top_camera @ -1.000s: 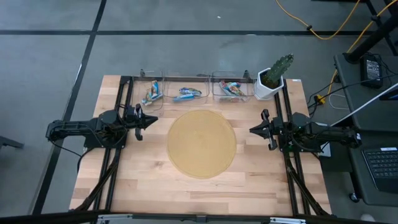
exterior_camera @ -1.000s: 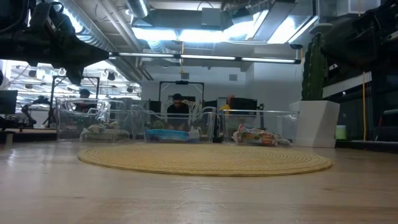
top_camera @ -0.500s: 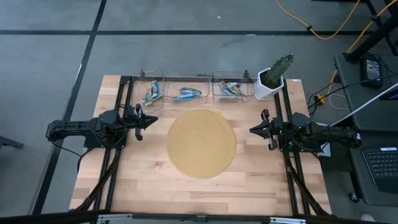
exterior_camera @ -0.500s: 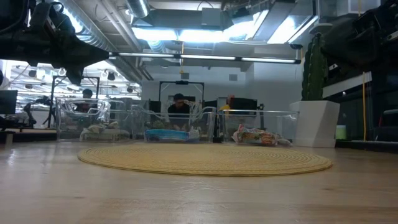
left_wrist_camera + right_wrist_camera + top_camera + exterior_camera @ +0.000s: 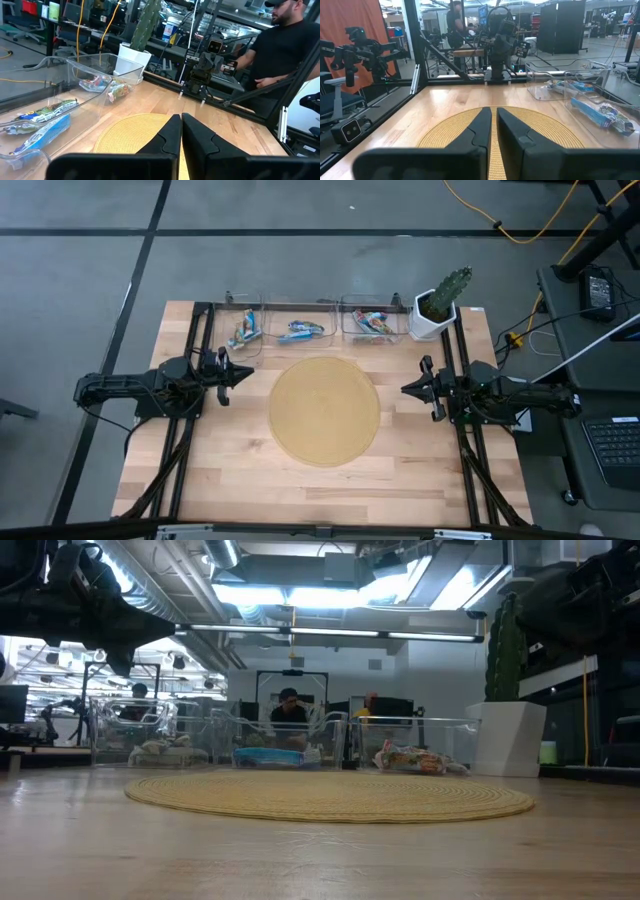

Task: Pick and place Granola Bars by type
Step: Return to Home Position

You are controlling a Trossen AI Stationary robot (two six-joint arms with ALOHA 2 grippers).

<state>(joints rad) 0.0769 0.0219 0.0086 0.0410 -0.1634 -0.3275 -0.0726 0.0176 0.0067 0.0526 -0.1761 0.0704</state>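
Wooden table (image 5: pixel 330 490) carries a round tan mat (image 5: pixel 323 410) in its middle. The left gripper (image 5: pixel 243 374) hovers just left of the mat and the right gripper (image 5: pixel 406 389) just right of it. Both have their jaws pressed together and hold nothing. Farther back, the Granola Bars (image 5: pixel 300 331) lie inside three clear bins (image 5: pixel 300 312) along the far edge, beside a potted cactus (image 5: pixel 447 288).
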